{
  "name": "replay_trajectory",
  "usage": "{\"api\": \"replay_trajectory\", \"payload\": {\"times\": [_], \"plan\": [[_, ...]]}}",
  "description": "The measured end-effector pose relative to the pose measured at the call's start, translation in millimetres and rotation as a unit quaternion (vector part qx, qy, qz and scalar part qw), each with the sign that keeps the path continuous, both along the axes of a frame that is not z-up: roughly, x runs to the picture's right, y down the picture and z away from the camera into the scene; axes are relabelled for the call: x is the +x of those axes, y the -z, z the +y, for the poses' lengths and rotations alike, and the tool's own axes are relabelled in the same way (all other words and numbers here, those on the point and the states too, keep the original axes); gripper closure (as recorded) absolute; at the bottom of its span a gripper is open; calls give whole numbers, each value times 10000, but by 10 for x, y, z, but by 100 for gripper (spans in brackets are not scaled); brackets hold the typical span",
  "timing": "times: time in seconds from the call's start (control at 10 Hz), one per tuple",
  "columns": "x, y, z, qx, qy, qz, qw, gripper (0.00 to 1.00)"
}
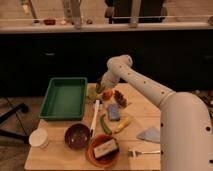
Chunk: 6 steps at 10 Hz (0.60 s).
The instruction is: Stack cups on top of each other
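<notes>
The yellow-green cup [92, 94] stands at the back of the wooden table [150, 112], just right of the green tray. My gripper [102, 87] hangs right over it, at its right edge, with the white arm reaching in from the right. A dark shape sits at the gripper's tip; I cannot tell whether it is the dark brownish-grey cup, which does not otherwise show.
A green tray [65, 98] lies at the back left. A white tub [39, 137], a dark purple bowl [77, 136] and an orange bowl [95, 156] line the front. A red fruit [108, 95], blue sponge [114, 112], green pepper [105, 124], white utensil [95, 117], fork [142, 151] and grey cloth [150, 134] lie between.
</notes>
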<state>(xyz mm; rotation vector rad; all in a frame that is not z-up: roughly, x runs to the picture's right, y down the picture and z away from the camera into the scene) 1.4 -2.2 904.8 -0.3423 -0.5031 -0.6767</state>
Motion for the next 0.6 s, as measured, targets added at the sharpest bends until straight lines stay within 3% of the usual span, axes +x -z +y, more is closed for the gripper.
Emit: {"api": "replay_trajectory", "payload": {"times": [0.6], "plan": [[-61,91,-160,205,143,-92,9996,100]]}}
